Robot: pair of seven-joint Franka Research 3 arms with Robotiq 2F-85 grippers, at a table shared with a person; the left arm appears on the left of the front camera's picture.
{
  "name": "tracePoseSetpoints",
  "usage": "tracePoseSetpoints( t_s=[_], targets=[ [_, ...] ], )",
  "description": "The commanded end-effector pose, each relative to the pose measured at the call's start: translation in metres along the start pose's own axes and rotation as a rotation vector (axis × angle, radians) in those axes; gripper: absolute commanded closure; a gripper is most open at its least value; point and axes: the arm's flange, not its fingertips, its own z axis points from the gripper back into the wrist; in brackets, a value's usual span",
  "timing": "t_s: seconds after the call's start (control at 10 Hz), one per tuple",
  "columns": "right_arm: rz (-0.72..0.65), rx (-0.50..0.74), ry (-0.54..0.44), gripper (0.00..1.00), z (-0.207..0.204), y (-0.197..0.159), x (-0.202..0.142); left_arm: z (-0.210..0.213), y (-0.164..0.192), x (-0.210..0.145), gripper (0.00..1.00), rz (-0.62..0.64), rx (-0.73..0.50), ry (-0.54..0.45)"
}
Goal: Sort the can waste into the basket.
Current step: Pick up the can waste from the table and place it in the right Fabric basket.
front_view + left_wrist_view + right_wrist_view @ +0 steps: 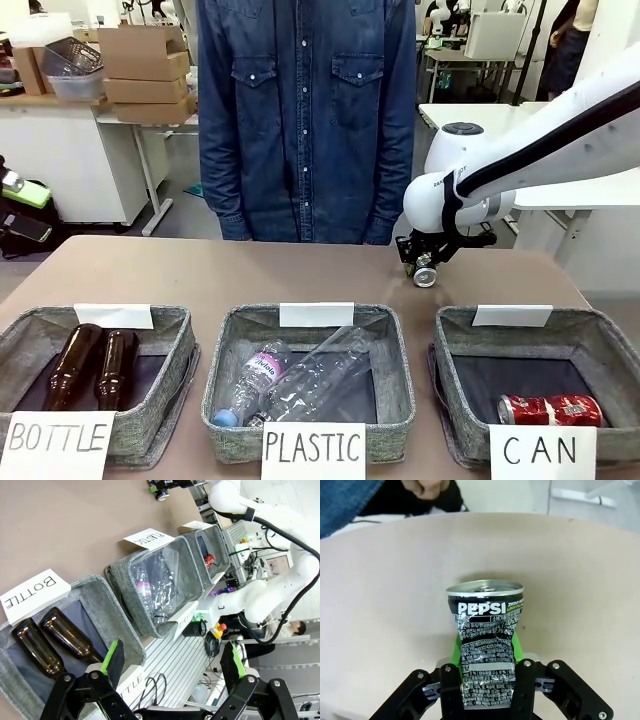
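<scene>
A crushed black can (pixel 486 630) with white lettering stands pinched between the green pads of my right gripper (pixel 486 655), which is shut on it. In the front view that gripper (pixel 420 262) holds the can (pixel 425 277) just above the table right of centre, behind the gap between the middle basket and the grey basket (pixel 610 345) carded "CAN". A red can (pixel 550 409) lies on its side in that basket. My left gripper (pixel 174 652) is open and holds nothing. It is held high above the level of the table top.
The middle basket (pixel 400 345) marked "PLASTIC" holds clear plastic bottles (pixel 320 378). Two brown glass bottles (pixel 90 365) lie in the left basket. A person in a denim shirt (pixel 305 120) stands at the far side. Bare table (pixel 200 270) lies behind the baskets.
</scene>
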Motion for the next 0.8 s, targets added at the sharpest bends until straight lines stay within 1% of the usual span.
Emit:
tracePoseSetpoints(
  t_s=[0.0, 0.1, 0.2, 0.3, 0.4, 0.5, 0.6, 0.7],
  targets=[
    [0.056, -0.027, -0.011, 1.0, 0.031, -0.009, -0.015, 0.0, 0.0, 0.0, 0.0, -0.013, -0.003, -0.015],
    [0.107, -0.001, -0.032, 1.0, 0.071, -0.023, -0.032, 0.0, 0.0, 0.0, 0.0, -0.013, -0.003, -0.015],
    [0.179, 0.018, -0.031, 1.0, 0.116, -0.042, -0.058, 0.0, 0.0, 0.0, 0.0, -0.013, -0.003, -0.015],
    [0.246, 0.052, -0.013, 1.0, 0.157, -0.063, -0.09, 0.0, 0.0, 0.0, 0.0, -0.013, -0.003, -0.015],
    [0.325, 0.087, 0.007, 1.0, 0.195, -0.087, -0.129, 0.0, 0.0, 0.0, 0.0, -0.013, -0.003, -0.015],
    [0.386, 0.141, 0.011, 1.0, 0.218, -0.106, -0.165, 0.0, 0.0, 0.0, 0.0, -0.013, -0.003, -0.015],
    [0.447, 0.171, 0.019, 1.0, 0.232, -0.118, -0.199, 0.0, 0.0, 0.0, 0.0, -0.013, -0.003, -0.015],
    [0.548, 0.219, 0.03, 1.0, 0.238, -0.124, -0.23, 0.0, 0.0, 0.0, 0.0, -0.013, -0.003, -0.015]
  ],
)
